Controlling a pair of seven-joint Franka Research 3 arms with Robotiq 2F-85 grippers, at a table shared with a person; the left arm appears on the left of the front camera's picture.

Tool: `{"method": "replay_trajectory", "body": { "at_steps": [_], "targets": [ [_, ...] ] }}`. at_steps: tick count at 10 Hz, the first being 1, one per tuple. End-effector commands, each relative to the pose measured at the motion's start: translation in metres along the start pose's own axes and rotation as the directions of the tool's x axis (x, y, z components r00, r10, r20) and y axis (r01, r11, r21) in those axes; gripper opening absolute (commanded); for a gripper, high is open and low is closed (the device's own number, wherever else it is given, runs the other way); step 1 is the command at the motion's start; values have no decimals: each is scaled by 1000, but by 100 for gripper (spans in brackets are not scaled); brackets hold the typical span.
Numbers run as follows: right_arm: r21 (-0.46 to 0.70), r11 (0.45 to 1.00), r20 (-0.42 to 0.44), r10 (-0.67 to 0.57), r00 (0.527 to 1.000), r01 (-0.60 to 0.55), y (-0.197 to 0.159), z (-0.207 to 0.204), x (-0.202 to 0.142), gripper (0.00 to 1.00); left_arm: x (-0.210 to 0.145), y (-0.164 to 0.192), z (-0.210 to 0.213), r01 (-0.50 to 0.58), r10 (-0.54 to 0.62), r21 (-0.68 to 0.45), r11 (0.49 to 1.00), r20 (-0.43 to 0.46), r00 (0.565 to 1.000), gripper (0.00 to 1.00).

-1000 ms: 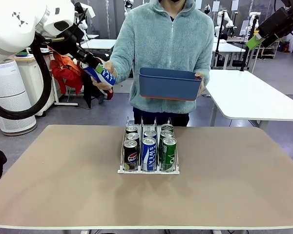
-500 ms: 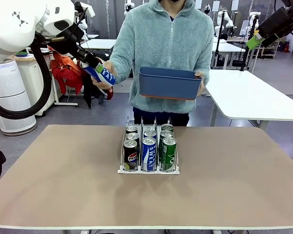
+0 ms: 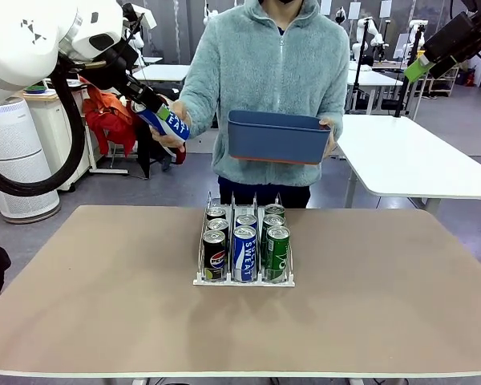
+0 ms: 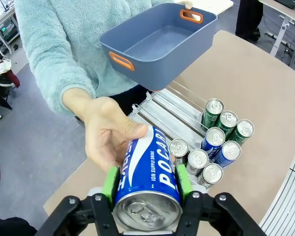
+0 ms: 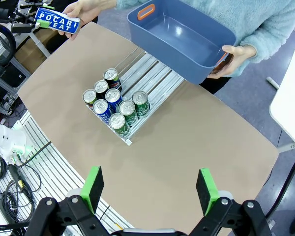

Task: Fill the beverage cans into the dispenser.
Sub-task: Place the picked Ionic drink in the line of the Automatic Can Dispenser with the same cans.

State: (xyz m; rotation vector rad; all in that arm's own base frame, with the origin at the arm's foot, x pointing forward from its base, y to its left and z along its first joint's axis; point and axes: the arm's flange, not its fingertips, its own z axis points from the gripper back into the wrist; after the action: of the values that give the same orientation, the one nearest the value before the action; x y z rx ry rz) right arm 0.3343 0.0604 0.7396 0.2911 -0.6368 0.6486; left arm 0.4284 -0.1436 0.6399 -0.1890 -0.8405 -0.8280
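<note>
Left fingers (image 4: 146,189): clamped on blue can (image 4: 147,172), person's hand (image 4: 105,135) touching it | right fingers (image 5: 150,191): wide apart, empty | you see bare counter (image 3: 385,305) at dispenser's (image 3: 244,277) 3 o'clock.

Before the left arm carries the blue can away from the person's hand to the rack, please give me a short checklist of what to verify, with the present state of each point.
1. Left claw shut on the blue Pocari Sweat can with the silver top: ok, green pads on both sides.
2. Person's hand off the can: not ok, it touches the can.
3. Free space in the clear three-lane rack with the white base: ok, the far ends of the lanes are bare.
4. Middle lane holds blue cans: ok.
5. Right claw out of the way: ok, open, high above the table.
6. Blue rectangular plastic bin clear of the path: cannot tell.
</note>
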Motion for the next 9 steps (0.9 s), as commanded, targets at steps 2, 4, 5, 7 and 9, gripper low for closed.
{"method": "replay_trajectory", "body": {
  "at_steps": [2, 4, 5, 7, 9],
  "targets": [
    [0, 1000, -1, -1, 1000, 1, 1, -1, 1, 100, -1, 1, 1, 2, -2, -2, 1000, 0, 1000, 0],
    [0, 1000, -1, -1, 1000, 1, 1, -1, 1, 100, -1, 1, 1, 2, -2, -2, 1000, 0, 1000, 0],
    [0, 1000, -1, -1, 1000, 1, 1, -1, 1, 100, -1, 1, 1, 2, -2, -2, 1000, 0, 1000, 0],
    [0, 1000, -1, -1, 1000, 1, 1, -1, 1, 100, -1, 1, 1, 2, -2, -2, 1000, 0, 1000, 0],
    [0, 1000, -1, -1, 1000, 1, 1, -1, 1, 100, -1, 1, 1, 2, -2, -2, 1000, 0, 1000, 0]
  ]
}}
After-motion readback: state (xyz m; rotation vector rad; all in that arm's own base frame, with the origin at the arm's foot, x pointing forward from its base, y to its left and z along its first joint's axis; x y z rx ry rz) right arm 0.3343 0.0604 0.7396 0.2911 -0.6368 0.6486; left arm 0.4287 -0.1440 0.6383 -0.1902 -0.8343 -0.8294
